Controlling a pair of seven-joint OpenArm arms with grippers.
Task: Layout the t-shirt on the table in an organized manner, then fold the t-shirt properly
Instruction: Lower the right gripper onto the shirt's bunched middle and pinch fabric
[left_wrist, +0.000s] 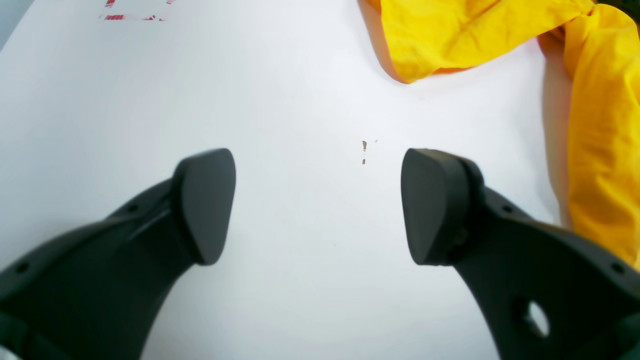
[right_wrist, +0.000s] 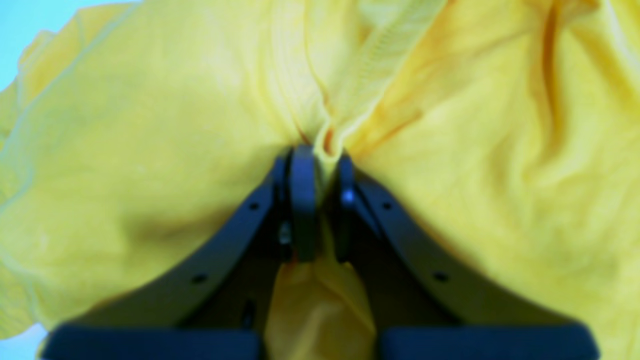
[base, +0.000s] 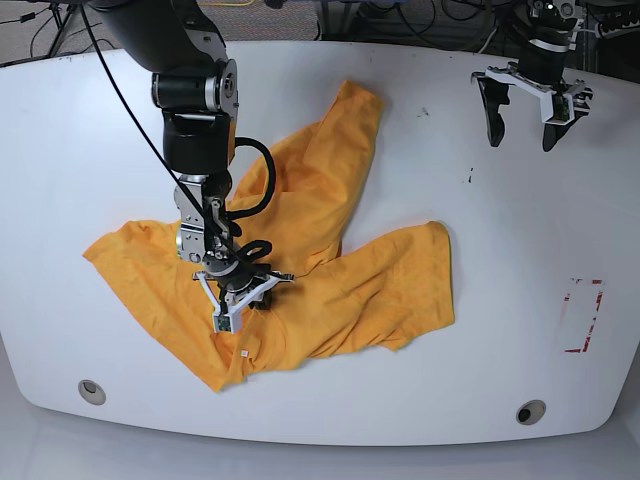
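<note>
Base view: the white table (base: 400, 400) is covered in the middle by the crumpled orange-yellow t-shirt (base: 380, 290), spread on every side of the right gripper (base: 245, 298), whose jaws are pinched onto a ridge of its fabric. Well apart from the shirt, the left gripper (base: 522, 118) is held spread wide with nothing between its fingers, above bare tabletop.

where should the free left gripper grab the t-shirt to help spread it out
Best guess: the loose end of the t-shirt nearest the open left gripper, coming from above. That edge lies flat and uncovered on the table, away from the right gripper, which is shut on bunched fabric mid-shirt.
</note>
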